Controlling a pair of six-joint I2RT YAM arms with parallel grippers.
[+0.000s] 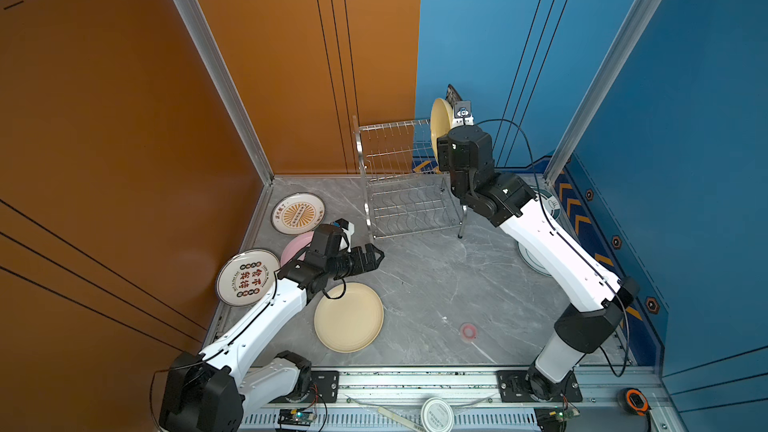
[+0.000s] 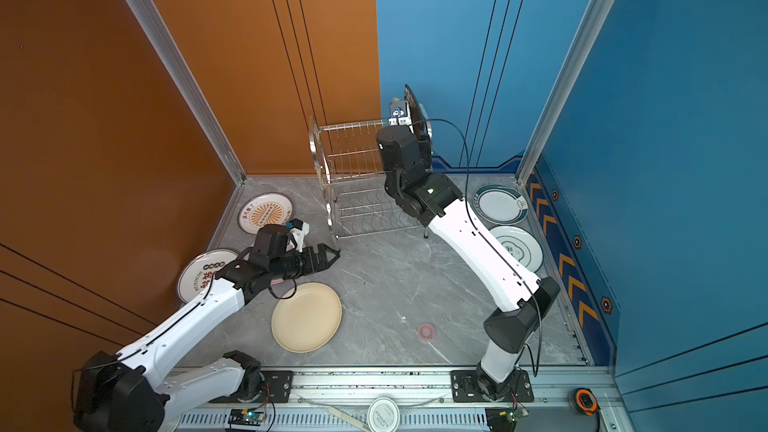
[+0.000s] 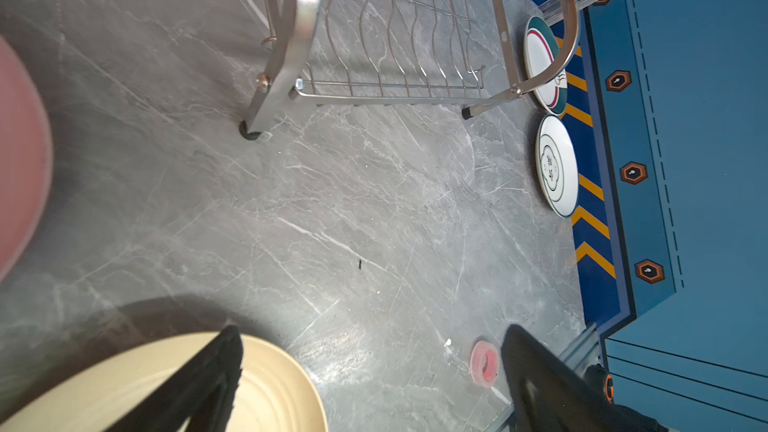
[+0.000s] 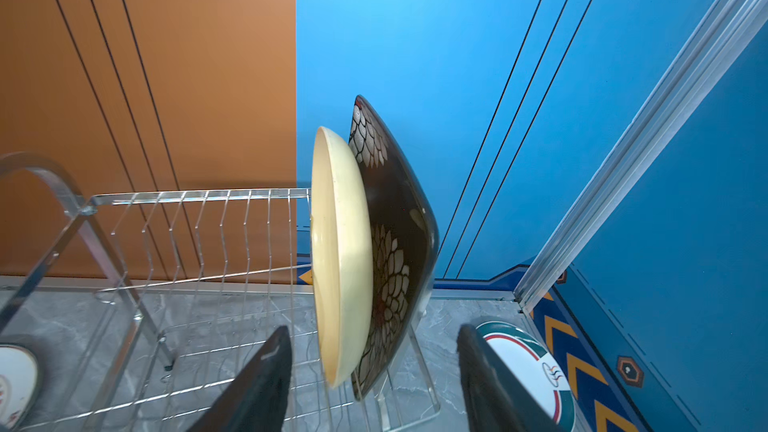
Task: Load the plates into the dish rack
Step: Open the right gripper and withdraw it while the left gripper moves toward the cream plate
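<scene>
The steel dish rack [image 1: 390,124] stands at the back. A cream plate [image 4: 338,251] and a square black floral plate [image 4: 401,243] stand upright at the right end of its upper tier. My right gripper [image 4: 374,328] is open, with a finger on either side of the two plates and touching neither. My left gripper [image 1: 376,257] hangs open and empty over the table, near a second cream plate [image 1: 348,317]. A pink plate [image 1: 296,245] and two printed plates [image 1: 297,214] [image 1: 247,277] lie on the left. Two teal-rimmed plates [image 2: 500,204] [image 2: 516,248] lie on the right.
A pink tape ring [image 1: 468,331] lies on the grey table in front of the right arm's base. A white round lid [image 1: 437,413] and an orange tape measure [image 1: 636,401] sit on the front rail. Orange and blue walls close in the back and sides.
</scene>
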